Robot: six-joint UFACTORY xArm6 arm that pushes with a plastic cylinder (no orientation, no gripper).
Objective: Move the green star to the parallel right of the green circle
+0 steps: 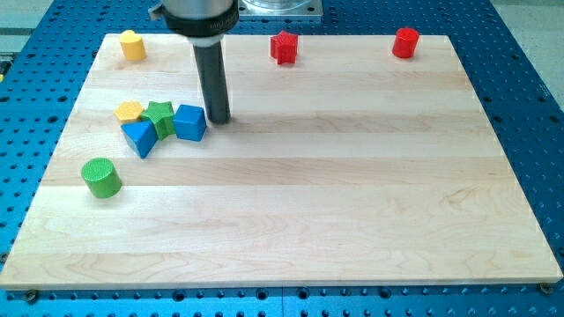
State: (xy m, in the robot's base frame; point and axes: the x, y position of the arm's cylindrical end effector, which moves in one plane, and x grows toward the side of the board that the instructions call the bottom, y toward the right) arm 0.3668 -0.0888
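Green circle (101, 177) lies at the wooden surface's (352, 202) left. Up and rightward, the green star (159, 117) sits between a yellow block (129, 111) and a blue cube (189, 122). My tip (218, 118), holding nothing, stands just right of the cube.

Blue cube (189, 122) beside blue triangle (139, 137) — red star (284, 47) at the view's top.

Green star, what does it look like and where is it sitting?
The green star is a small, chunky block with a ridged top, lying flat on the wooden board near the view's left. It is packed between the yellow block, the blue triangle and the blue cube, seeming to touch all three. My tip stands just right of the cube, not touching the star.
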